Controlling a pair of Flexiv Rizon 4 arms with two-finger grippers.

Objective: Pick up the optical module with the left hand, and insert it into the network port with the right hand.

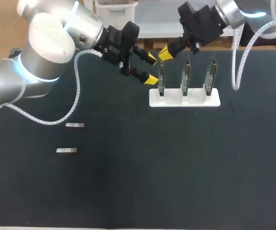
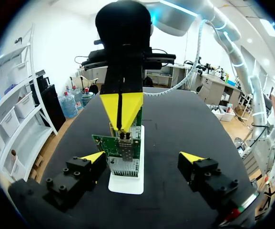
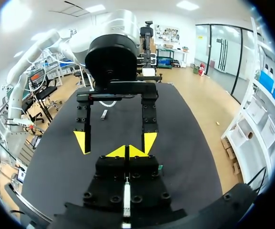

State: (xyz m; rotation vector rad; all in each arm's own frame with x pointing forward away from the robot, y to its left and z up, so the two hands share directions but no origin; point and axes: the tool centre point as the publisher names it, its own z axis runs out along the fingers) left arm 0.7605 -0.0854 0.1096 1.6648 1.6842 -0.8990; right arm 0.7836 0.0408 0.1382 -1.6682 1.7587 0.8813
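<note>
From above, the left gripper (image 1: 150,69) is wide open and holds nothing. It hangs just beside the left end of the white stand (image 1: 184,99). The right gripper (image 1: 165,53) is over that same end with its tips pressed together. I can see no module in it. Two optical modules (image 1: 74,125) (image 1: 66,151) lie flat on the table (image 1: 176,167), well apart from the stand, on the left arm's side. I think the port could stay empty, because no hand holds a module. The two grippers are also very near each other and could bump.

From the left wrist, the right gripper (image 2: 123,128) points down at the top of the green board (image 2: 111,143) on the stand (image 2: 126,183). The network port (image 2: 125,152) sits right under its tips. A hard push could tip the board (it stands thin and upright). The open left gripper (image 2: 143,157) has the stand between its fingers but touches nothing.

From the right wrist, the right gripper (image 3: 127,151) is closed tight. The left gripper (image 3: 116,142) is straight ahead and blocks the way.
</note>
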